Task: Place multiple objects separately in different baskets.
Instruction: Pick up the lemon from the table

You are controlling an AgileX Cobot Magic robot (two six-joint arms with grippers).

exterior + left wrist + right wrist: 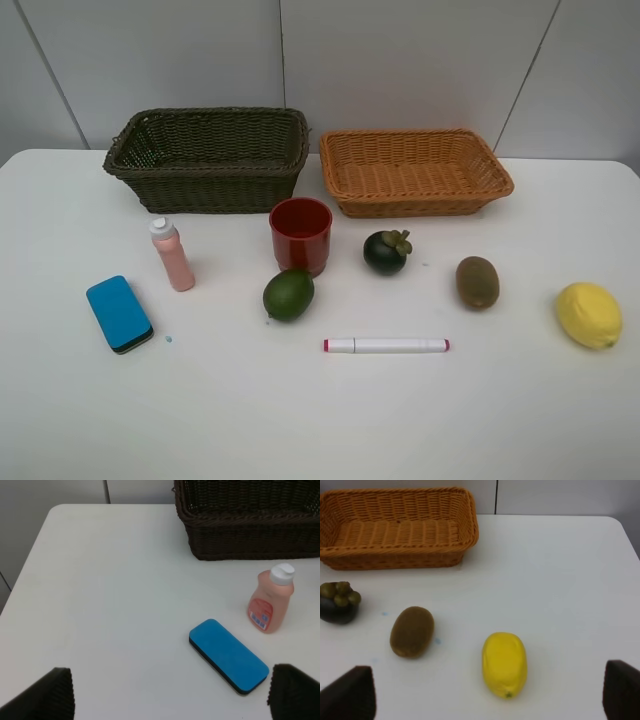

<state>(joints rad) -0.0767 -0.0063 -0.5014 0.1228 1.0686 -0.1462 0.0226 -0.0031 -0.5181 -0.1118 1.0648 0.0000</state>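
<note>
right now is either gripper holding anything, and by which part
Nothing is held: the left gripper and right gripper both stand open and empty.

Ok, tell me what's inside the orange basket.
Nothing shows inside the orange basket: its woven floor lies bare in the high and right wrist views. Only the strip right behind its near wall is hidden.

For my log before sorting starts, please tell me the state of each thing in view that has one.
Dark basket: upright, nothing seen inside.
Orange basket: upright, empty.
Cup: upright, mouth up.
Bottle: standing, cap on.
Marker: lying flat, capped.
Eraser: lying flat.
Lemon: whole, not held.
Kiwi: whole, not held.
Mangosteen: whole, not held.
Green fruit: whole, not held.
Left claw: open, empty.
Right claw: open, empty.
</note>
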